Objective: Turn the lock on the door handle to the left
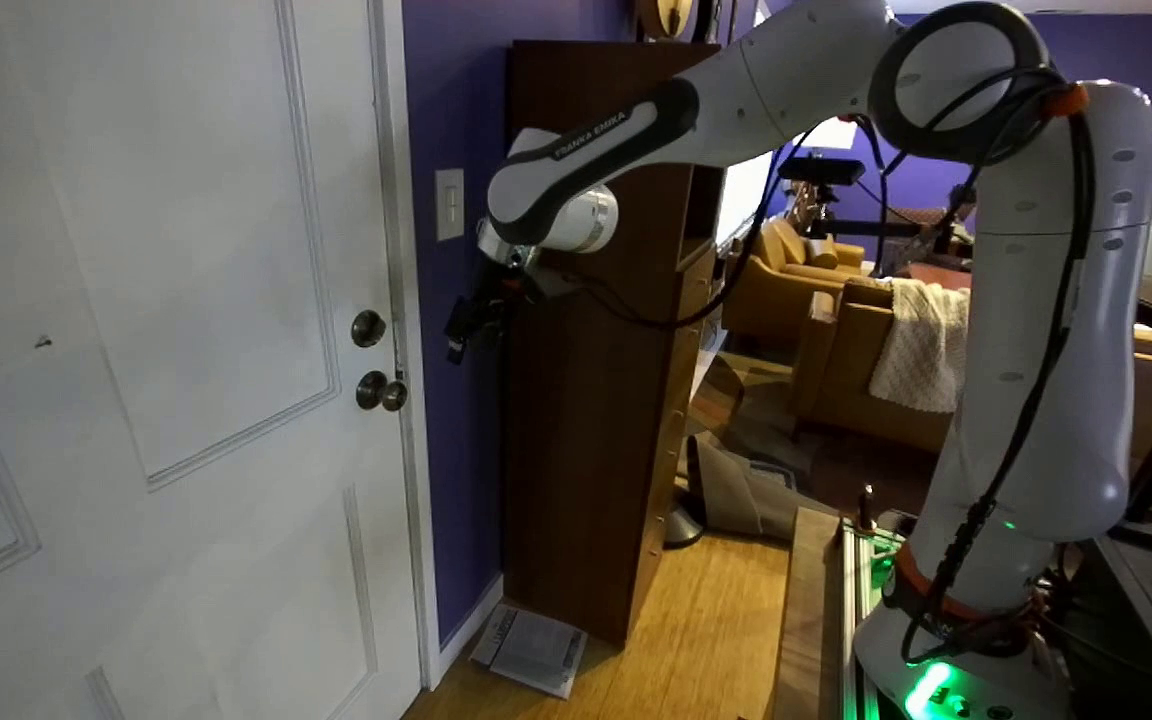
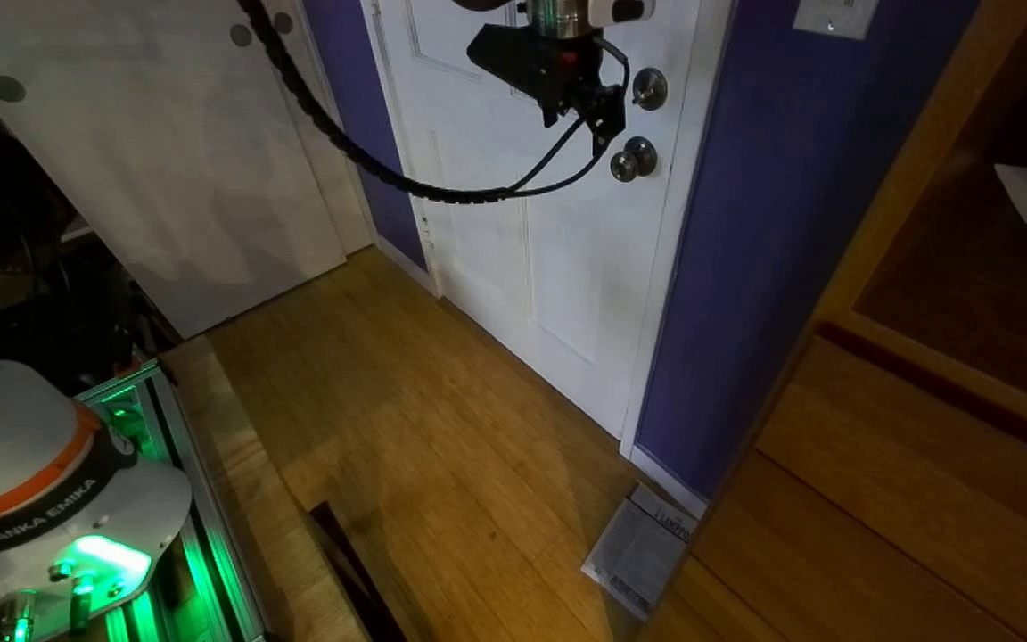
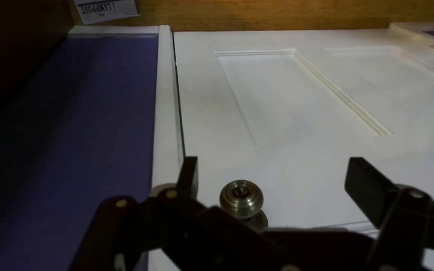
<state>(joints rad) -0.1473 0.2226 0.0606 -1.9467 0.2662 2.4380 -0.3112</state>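
The door handle is a small dark metallic round knob on the white panelled door. It shows in both exterior views (image 1: 394,395) (image 2: 625,166) and between the fingers in the wrist view (image 3: 242,205), nearer the left-hand finger. The lock (image 3: 241,191) is a tiny twist piece in the centre of the knob's face; it is too small to make out in the exterior views. My gripper (image 3: 273,173) is open and empty, touching nothing. In the exterior views the gripper (image 1: 464,335) (image 2: 601,125) hangs in front of the door, a little above the knob and apart from it.
A round deadbolt (image 1: 368,328) (image 2: 650,88) sits above the knob. The door frame and purple wall with a light switch (image 1: 450,204) stand beside it. A tall brown cabinet (image 1: 586,400) stands close to the arm. A newspaper (image 1: 533,648) lies on the floor. The wrist picture stands upside down.
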